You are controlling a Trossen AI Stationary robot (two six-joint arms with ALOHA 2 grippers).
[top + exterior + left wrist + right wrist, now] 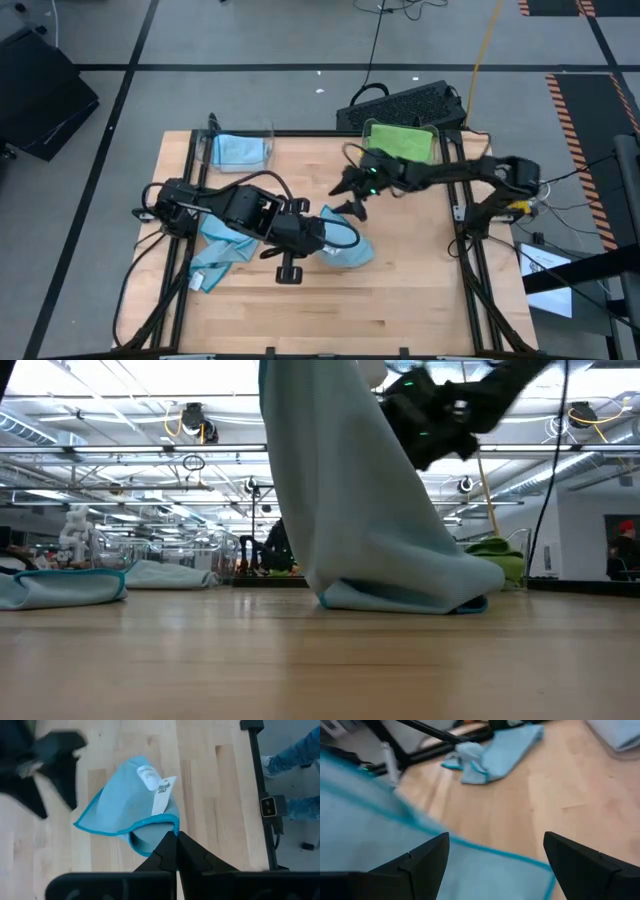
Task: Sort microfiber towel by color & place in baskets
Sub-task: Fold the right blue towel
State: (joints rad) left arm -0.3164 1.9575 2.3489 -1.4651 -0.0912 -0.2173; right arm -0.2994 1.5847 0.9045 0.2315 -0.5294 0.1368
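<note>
- Left bin (238,150), table's far left: holds a folded blue towel.
- Right bin (402,141), far right: holds a green towel (398,139).
- Left gripper (176,851) pinches a light-blue towel (127,807) at mid-table.
- Right gripper (350,192), fingers spread wide, hovers beside it.

A wooden counter (400,300) sits on a grey floor (250,30). A black object (405,105) lies just past its far edge, with a black cable (375,45) and a yellow cable (482,45) trailing away behind it. Orange-and-black hazard tape (575,100) marks the floor to the right.
</note>
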